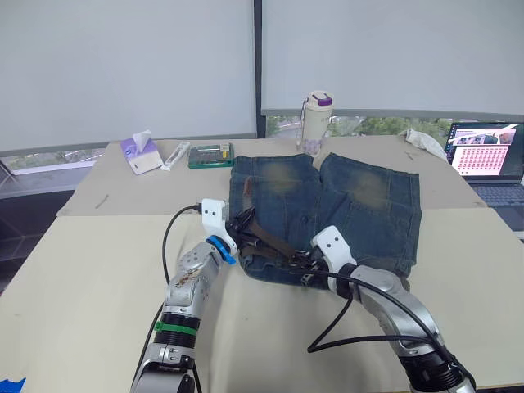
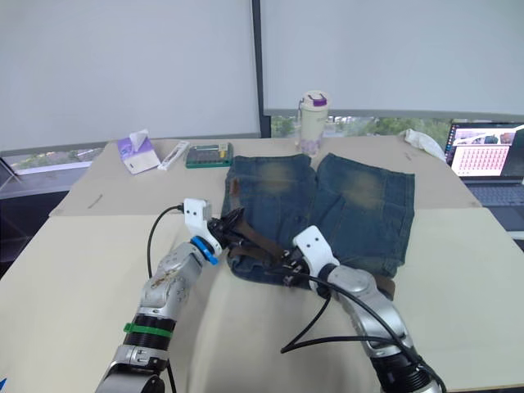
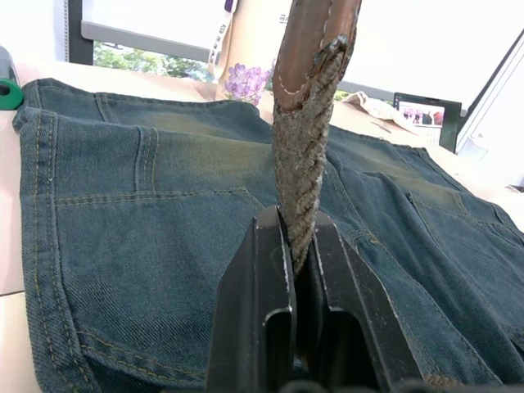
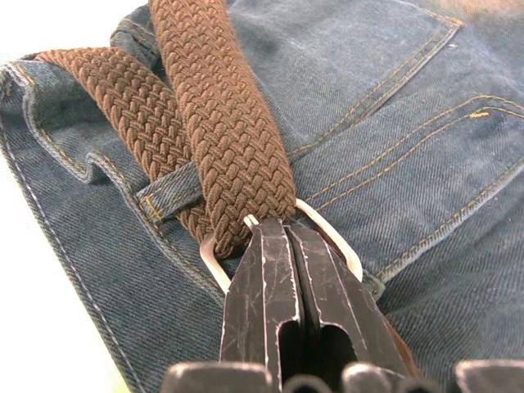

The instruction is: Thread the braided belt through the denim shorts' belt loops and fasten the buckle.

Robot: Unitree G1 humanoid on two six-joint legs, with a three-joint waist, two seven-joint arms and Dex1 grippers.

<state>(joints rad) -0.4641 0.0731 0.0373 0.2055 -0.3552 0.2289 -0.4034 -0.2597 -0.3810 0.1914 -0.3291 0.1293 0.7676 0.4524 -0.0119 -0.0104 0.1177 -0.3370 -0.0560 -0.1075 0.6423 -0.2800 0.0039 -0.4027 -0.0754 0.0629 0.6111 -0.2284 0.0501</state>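
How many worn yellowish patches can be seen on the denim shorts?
2. One worn patch is on the leg of the denim shorts on the robot's left, the other worn patch on the leg on its right. Both lie toward the far end; the underside is hidden.

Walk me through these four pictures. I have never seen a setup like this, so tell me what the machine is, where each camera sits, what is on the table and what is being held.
This is a humanoid robot with two arms, each ending in a two-fingered black gripper. The two wide pictures come from cameras in its head, looking down over its arms. The two close-ups come from cameras on its wrists, looking along the fingers.

On the table lie the denim shorts, with a tissue pack, a green box and a bottle behind them, and a laptop to the right.

The left gripper is shut on the braided belt near its leather tip. The right gripper is shut at the buckle, beside a belt loop that the belt passes under.
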